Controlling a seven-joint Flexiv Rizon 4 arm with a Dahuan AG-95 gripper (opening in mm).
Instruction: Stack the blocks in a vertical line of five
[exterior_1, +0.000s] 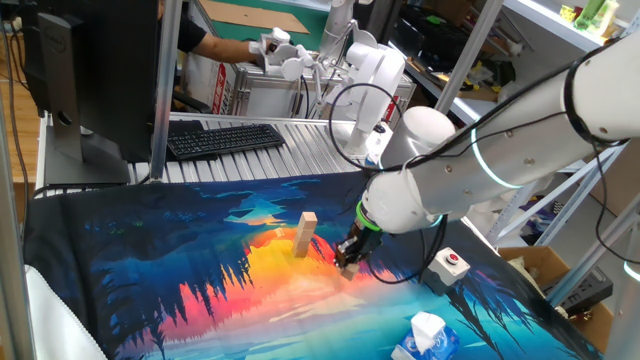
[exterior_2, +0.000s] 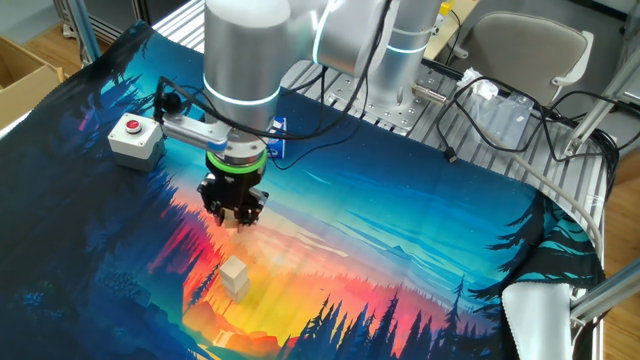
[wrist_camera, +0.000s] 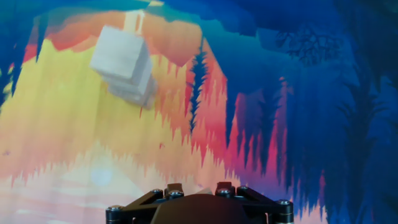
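Note:
Pale tan wooden blocks stand in one upright stack (exterior_1: 305, 236) on the colourful cloth, also seen from above in the other fixed view (exterior_2: 235, 278) and at upper left in the hand view (wrist_camera: 124, 65). My gripper (exterior_1: 347, 265) hangs low over the cloth, just right of the stack and apart from it. In the other fixed view the gripper (exterior_2: 236, 215) is behind the stack. Its fingers are close together, with a pale tan block (wrist_camera: 205, 190) showing between them in the hand view. The gripper (wrist_camera: 199, 188) partly hides this block.
A white box with a red button (exterior_1: 452, 264) sits right of the gripper; it also shows in the other fixed view (exterior_2: 135, 138). A blue-and-white carton (exterior_1: 428, 338) lies at the front right. A keyboard (exterior_1: 222, 137) and a monitor stand (exterior_1: 85, 150) are behind the cloth.

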